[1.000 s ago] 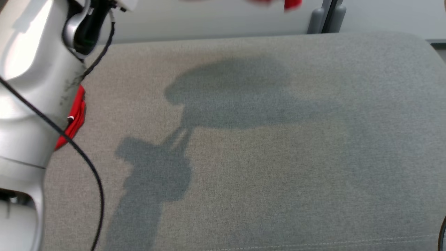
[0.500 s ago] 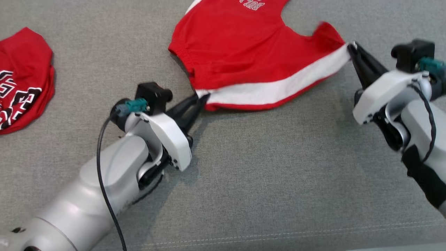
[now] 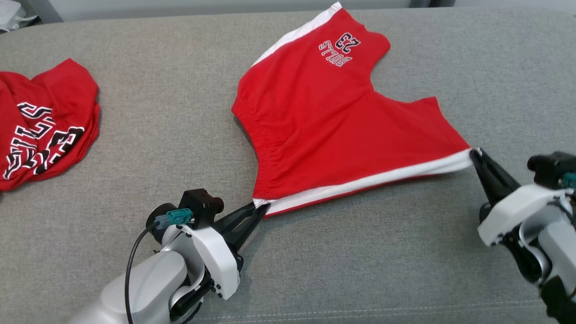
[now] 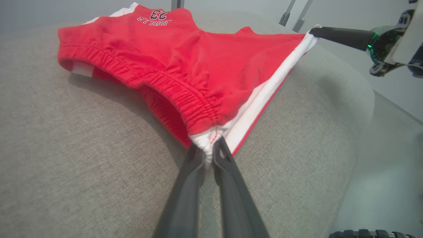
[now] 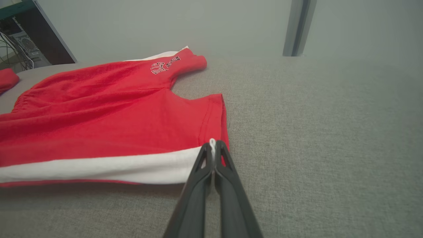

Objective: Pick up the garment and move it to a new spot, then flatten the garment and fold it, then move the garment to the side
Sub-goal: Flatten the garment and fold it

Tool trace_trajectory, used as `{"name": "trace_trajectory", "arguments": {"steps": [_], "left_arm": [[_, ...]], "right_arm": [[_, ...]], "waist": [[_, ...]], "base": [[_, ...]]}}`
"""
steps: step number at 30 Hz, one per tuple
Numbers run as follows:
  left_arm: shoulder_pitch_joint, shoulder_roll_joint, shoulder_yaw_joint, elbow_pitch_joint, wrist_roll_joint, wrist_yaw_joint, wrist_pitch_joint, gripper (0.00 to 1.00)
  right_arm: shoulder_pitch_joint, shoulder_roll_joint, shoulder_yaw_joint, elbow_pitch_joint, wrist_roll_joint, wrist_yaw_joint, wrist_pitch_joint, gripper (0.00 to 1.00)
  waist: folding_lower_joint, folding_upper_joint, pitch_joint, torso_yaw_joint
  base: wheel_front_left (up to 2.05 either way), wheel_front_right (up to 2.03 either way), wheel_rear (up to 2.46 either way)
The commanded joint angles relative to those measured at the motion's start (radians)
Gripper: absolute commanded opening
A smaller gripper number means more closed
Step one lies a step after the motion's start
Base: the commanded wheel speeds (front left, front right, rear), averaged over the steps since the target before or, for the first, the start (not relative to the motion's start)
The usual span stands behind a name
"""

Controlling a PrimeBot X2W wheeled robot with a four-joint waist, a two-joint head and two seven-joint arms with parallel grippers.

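Grey worktop [image 3: 360,270], red shorts [image 3: 324,130] stretched over its middle.
My left claw [image 3: 261,208] is pinched shut on the waistband corner, my right claw [image 3: 473,153] the same on the leg-hem corner, with the white stripe [image 3: 369,182] tight between them. I should lower both evenly with equal pull, so no wrinkle comes.

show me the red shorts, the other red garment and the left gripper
red shorts [image 3: 333,130], head view, middle of the red front panel
other red garment [image 3: 58,99], head view, plain red cloth above its lettering
left gripper [image 3: 263,208], head view, fingertips pinched on the waistband corner of the red shorts
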Motion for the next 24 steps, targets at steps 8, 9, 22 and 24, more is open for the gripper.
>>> {"name": "trace_trajectory", "arguments": {"steps": [8, 9, 22, 24], "left_arm": [[0.037, 0.029, -0.040, 0.012, -0.084, -0.004, -0.007, 0.00], [0.037, 0.026, -0.050, 0.020, -0.096, -0.004, -0.002, 0.00], [0.057, -0.010, -0.092, 0.121, -0.171, -0.004, 0.007, 0.00], [0.065, -0.024, -0.094, 0.143, -0.187, -0.004, 0.008, 0.00]], "right_arm": [[0.212, -0.019, -0.077, -0.087, -0.086, 0.000, -0.006, 0.00], [0.230, -0.015, -0.089, -0.091, -0.090, 0.000, -0.006, 0.00], [0.386, 0.040, -0.192, -0.097, -0.162, 0.000, -0.006, 0.00], [0.390, 0.051, -0.194, -0.094, -0.172, 0.000, -0.006, 0.00]], "waist": [[0.0000, -0.0001, -0.025, -0.002], [0.0000, -0.0001, -0.026, -0.002], [0.0000, -0.0001, -0.058, -0.009], [0.0000, -0.0001, -0.061, -0.013]], "base": [[0.00, 0.00, 0.00], [0.00, 0.00, 0.00], [0.00, 0.00, 0.00], [0.00, 0.00, 0.00]]}}
